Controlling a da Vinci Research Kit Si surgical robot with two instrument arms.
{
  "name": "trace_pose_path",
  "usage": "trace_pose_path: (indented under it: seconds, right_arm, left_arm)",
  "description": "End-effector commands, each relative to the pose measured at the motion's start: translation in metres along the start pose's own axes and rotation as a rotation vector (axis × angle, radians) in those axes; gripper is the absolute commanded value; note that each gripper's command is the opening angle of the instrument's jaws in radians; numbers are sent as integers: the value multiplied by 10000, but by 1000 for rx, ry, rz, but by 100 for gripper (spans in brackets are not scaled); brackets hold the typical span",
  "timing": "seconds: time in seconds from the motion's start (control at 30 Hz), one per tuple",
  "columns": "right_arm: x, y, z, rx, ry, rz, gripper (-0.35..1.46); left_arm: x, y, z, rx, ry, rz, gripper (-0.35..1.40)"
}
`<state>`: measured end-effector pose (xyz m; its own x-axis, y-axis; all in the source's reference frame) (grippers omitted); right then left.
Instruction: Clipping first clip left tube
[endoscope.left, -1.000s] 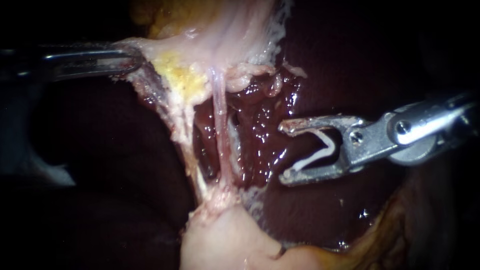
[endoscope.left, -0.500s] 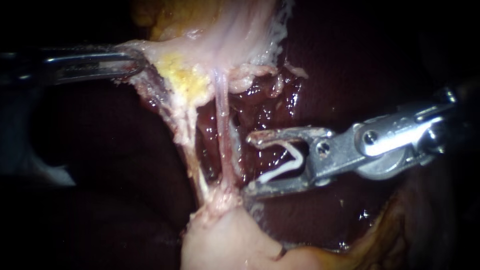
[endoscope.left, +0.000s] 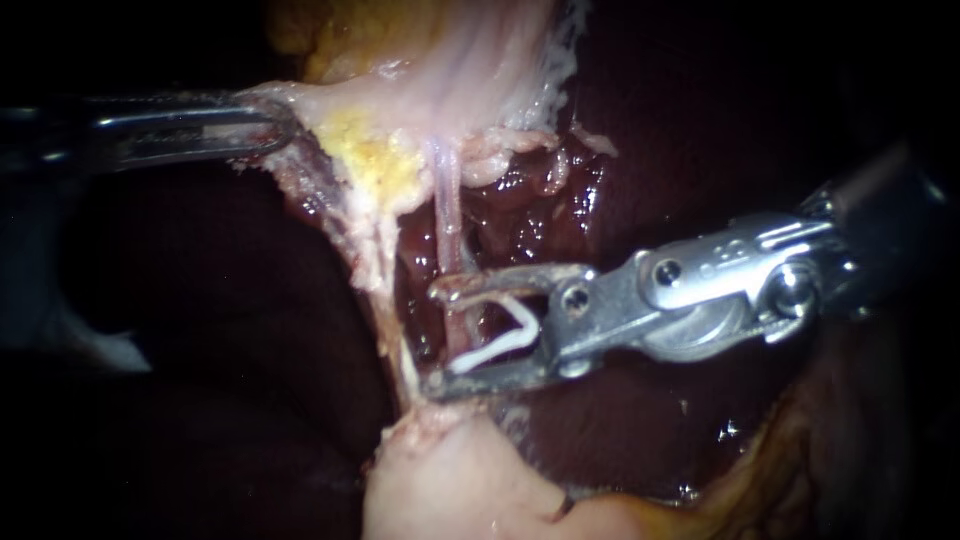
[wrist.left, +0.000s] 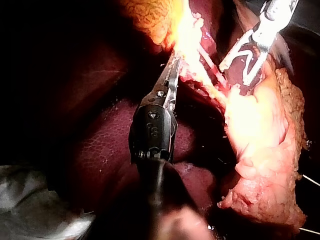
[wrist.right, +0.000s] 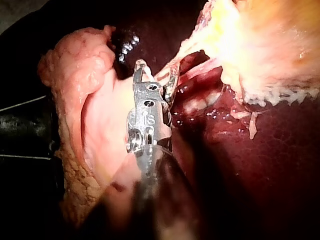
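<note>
My right instrument (endoscope.left: 437, 338) comes in from the right with its jaws open, and a white open clip (endoscope.left: 505, 340) sits between them. A thin pink tube (endoscope.left: 447, 215) runs down from the gallbladder (endoscope.left: 440, 70) and passes behind those jaws; they do not stand around it. The lower jaw's tip reaches a whitish strand (endoscope.left: 375, 265) just left of the tube. My left instrument (endoscope.left: 255, 125) is shut on the gallbladder's pale edge at the upper left and holds it taut. The left wrist view shows that grip (wrist.left: 173, 67) and the clip (wrist.left: 245, 55).
Wet dark red liver (endoscope.left: 525, 215) lies behind the tube and jaws. Yellow fat (endoscope.left: 375, 160) sits below the gripped edge. A pale lump of tissue (endoscope.left: 440, 485) anchors the tube's lower end. In the right wrist view, pale fatty tissue (wrist.right: 75, 100) lies beside my right instrument (wrist.right: 155, 75).
My right instrument has moved left across the liver, and its open jaws with the clip now are in front of the pink tube. The left instrument has kept its hold.
</note>
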<state>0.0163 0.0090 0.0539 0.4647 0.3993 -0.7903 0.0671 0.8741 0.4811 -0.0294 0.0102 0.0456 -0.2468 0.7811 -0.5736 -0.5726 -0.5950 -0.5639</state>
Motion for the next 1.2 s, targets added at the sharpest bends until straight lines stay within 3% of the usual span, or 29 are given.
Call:
trace_pose_path:
  seconds: [0.03,0.3,0.57,0.87,1.2]
  right_arm:
    - [-2,0,3,3,-1,1,41]
    - [-22,7,28,17,-3,38,41]
    - [-52,23,40,33,-8,44,42]
    - [-57,35,40,32,-8,44,42]
    - [-52,38,52,90,27,45,42]
  left_arm:
    - [0,0,-1,1,0,0,-35]
    - [1,2,-1,-1,0,0,-35]
    - [1,3,-1,-3,-1,-1,-35]
    - [1,5,-1,-2,-1,-1,-35]
    - [1,6,-1,-2,-1,-1,-35]
